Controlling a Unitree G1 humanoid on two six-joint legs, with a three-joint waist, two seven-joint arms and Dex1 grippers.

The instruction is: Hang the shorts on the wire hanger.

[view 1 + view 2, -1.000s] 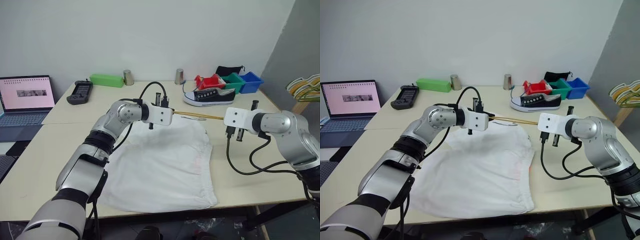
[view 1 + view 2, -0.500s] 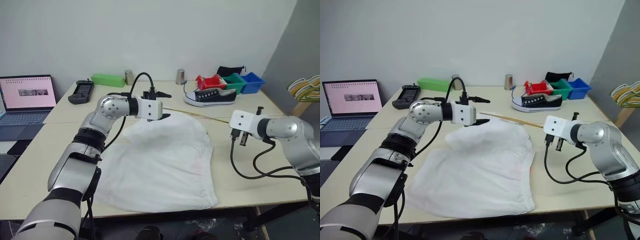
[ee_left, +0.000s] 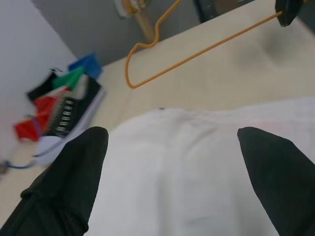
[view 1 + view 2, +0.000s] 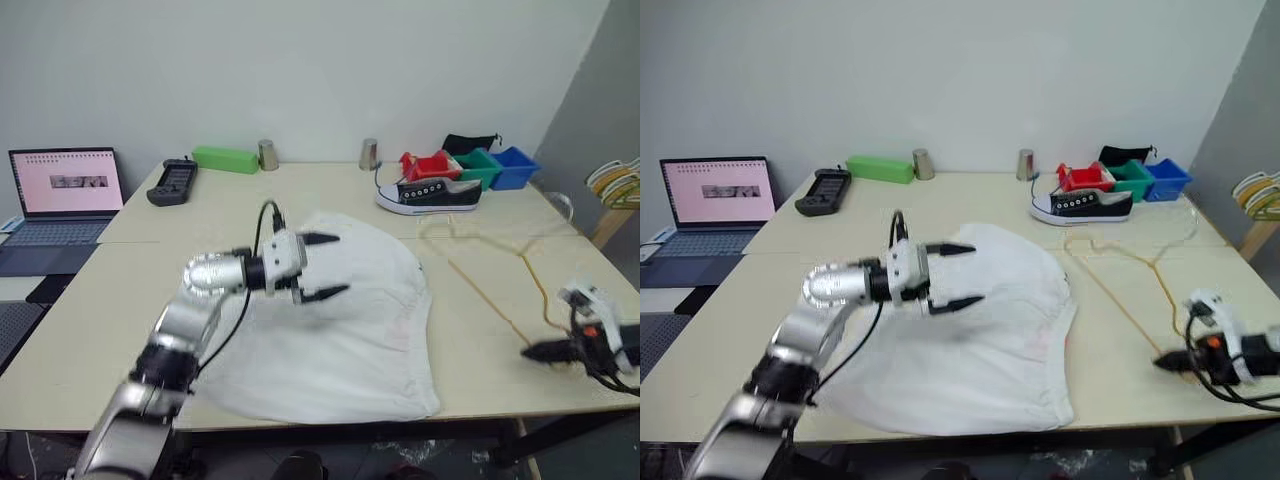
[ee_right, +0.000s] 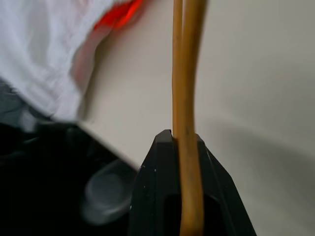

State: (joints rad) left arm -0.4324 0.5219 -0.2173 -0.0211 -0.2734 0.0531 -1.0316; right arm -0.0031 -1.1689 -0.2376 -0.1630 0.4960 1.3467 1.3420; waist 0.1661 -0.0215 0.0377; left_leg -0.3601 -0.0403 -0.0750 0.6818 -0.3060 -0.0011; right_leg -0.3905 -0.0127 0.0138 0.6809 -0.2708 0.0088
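The right hand point(image 4: 1168, 362) is clamping one end of the wire hanger point(image 4: 1118, 302) at the surface's point(image 4: 90, 330) near right edge. The left hand point(image 4: 322, 267) is hovering wide open over the shorts point(image 4: 340, 325). Advise gripping the waistband before feeding the wire through. The shorts are lying rumpled, white, mid-surface; the hanger is held up off the table just beside them.

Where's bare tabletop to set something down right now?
Free: the near left table between laptop and shorts; the middle back strip between green box and sneaker. Crowded: the right side, where the wire hanger is held up, and the bins at the back right corner.
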